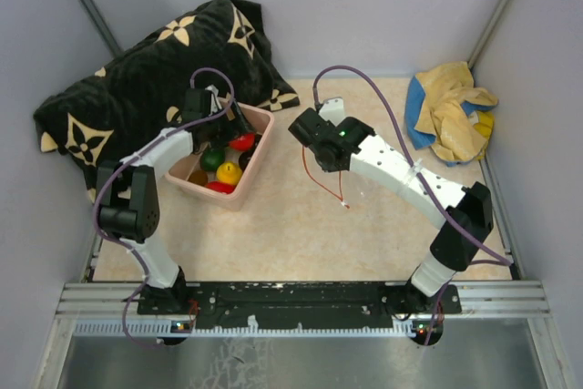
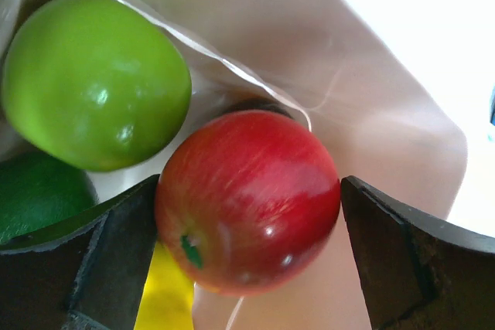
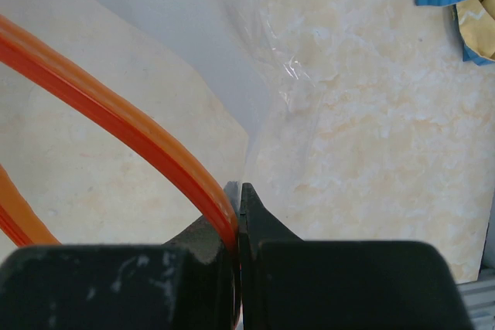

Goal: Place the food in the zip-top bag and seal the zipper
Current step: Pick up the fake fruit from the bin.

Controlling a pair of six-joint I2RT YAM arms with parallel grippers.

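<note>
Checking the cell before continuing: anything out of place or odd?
Nothing looks spilled or damaged. A crumpled yellow-and-blue cloth lies bunched in the far right corner, and a black flower-patterned cushion slumps at the far left.

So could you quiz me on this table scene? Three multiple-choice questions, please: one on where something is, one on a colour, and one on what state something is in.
1. Where is the red apple?
A) in the pink tub
B) on the bare table
C) on the yellow cloth

2. What colour is the zipper strip that the right gripper pinches?
A) blue
B) orange-red
C) green

3. How is the left gripper?
A) shut on nothing
B) open, either side of the apple
C) raised high above the tub

Answers:
1 A: the apple lies in the tub beside a green fruit.
2 B: the strip between the shut jaws, on the clear bag, is orange-red.
3 B: a finger stands on each side of the apple.
</note>
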